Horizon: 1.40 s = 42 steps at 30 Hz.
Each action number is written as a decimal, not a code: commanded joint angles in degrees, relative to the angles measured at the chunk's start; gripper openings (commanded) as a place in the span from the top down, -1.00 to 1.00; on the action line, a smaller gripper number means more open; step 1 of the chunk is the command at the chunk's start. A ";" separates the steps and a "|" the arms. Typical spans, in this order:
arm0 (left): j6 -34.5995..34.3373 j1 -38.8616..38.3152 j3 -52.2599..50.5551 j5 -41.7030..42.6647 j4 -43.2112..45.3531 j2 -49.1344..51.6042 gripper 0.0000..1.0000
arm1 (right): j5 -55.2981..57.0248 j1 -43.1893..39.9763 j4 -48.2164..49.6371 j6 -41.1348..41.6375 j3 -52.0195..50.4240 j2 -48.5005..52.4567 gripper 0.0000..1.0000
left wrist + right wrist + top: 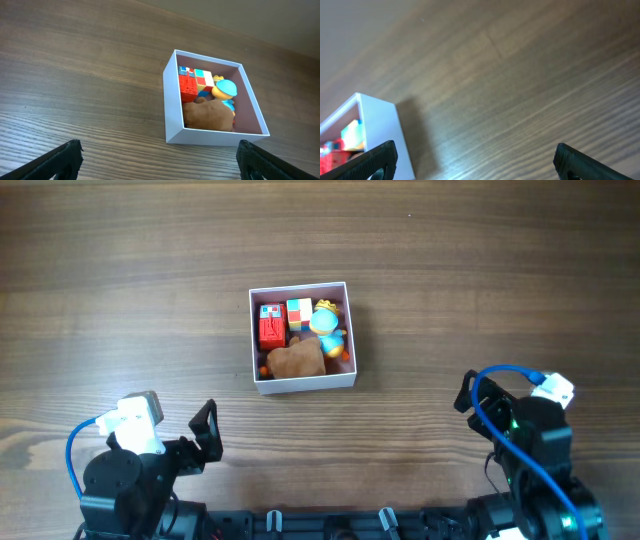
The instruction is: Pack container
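The container [304, 384] sits on the wooden table [120, 290], near its middle and ahead of both arms. Packed inside are a brown plush toy [296, 361] against the near wall, a red block [270, 330], a multicoloured cube [299, 314] and a small figure in a blue cap [328, 326]. The left tool [206, 425] and right tool [468, 392] are spread wide and empty, well apart from the container.

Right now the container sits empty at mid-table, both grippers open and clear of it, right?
Not empty: the overhead view shows the container holding a brown plush, a red block and a blue-capped figure. The rest holds.
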 commanded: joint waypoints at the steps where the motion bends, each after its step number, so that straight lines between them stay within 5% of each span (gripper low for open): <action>1: -0.72 -0.31 -0.44 -0.74 0.04 -0.15 -1.00 | 0.94 0.33 1.07 -3.23 -5.11 -9.77 -0.99; 6: -0.72 -0.31 -0.44 -0.74 0.04 -0.15 -1.00 | -1.03 0.33 11.63 -5.99 -16.26 -26.16 -0.99; 12: -0.72 -0.31 -0.44 -0.74 0.02 -0.15 -1.00 | -7.04 0.28 59.63 -25.38 -33.97 -25.92 -0.99; 14: -0.72 -0.31 -0.44 -0.74 0.02 -0.15 -1.00 | -5.79 0.22 59.34 -33.09 -34.32 -26.03 -1.00; 18: -0.70 -0.31 -0.44 -0.72 0.02 -0.15 -0.99 | -6.19 0.22 48.28 -30.86 -34.32 -26.03 -1.00; 42: -0.72 -0.31 -0.44 -0.74 0.02 -0.15 -1.00 | -7.69 0.24 48.06 -31.61 -34.32 -26.01 -1.00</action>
